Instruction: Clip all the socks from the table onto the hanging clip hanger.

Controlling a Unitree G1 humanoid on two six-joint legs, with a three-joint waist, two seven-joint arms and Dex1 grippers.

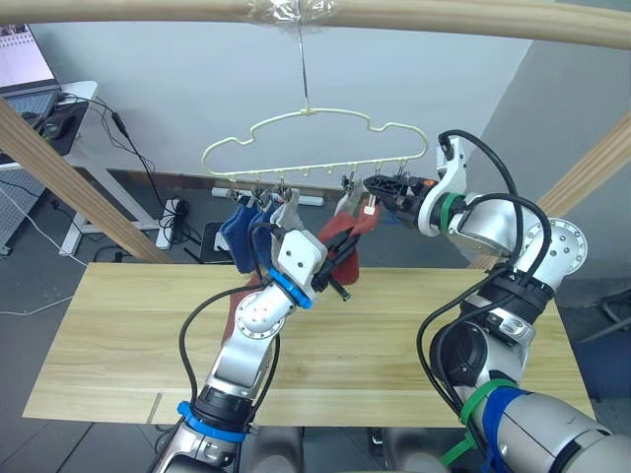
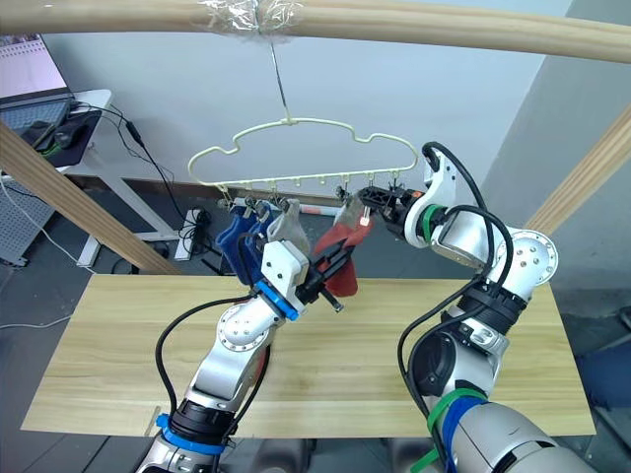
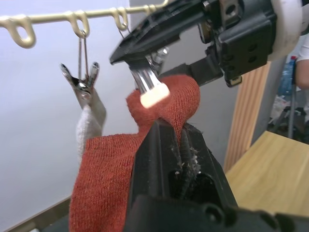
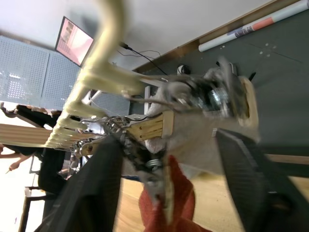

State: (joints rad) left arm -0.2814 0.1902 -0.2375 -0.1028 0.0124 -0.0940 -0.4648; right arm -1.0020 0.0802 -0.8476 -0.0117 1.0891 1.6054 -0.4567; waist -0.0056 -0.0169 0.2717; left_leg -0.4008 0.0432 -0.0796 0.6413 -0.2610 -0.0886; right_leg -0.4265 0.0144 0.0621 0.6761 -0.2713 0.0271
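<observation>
Left tool (image 2: pixel 330 268) is pinching the rust-red sock (image 3: pixel 164 104), feeding its cuff squarely into the clip (image 3: pixel 149 89) that the right tool (image 1: pixel 380 187) is letting go of at frame centre

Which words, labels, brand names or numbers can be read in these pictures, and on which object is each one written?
None can be read.
The laptop screen on the white desk at the far left shows a pale page; its content is too small to read.
The long white tube with an orange band on the dark floor carries no legible print.
The pale-yellow wire clip hanger, the rust-red sock and the light wooden plank table show no markings.
</observation>
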